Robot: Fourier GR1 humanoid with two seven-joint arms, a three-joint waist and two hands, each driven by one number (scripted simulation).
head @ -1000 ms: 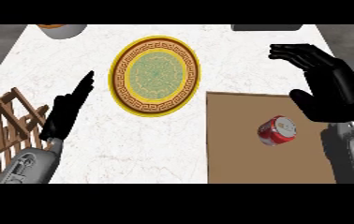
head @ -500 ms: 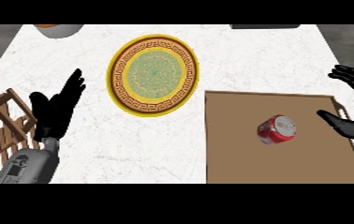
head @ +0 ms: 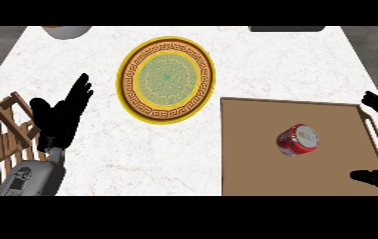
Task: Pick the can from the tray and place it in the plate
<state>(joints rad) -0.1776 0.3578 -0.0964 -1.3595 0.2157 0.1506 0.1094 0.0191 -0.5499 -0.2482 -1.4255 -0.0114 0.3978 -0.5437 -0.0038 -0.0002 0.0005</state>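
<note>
The red can [head: 297, 139] lies tipped near the tray's [head: 251, 173] middle, likely light, rigid and slick, best grasped across its sides; right hand [head: 369, 101] barely visible, state unclear, left hand [head: 63, 114] released.

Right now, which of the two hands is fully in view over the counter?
The left hand: it shows whole, fingers straight, over the white counter left of the plate. The right hand only peeks in at the right edge, beside the tray.
</note>
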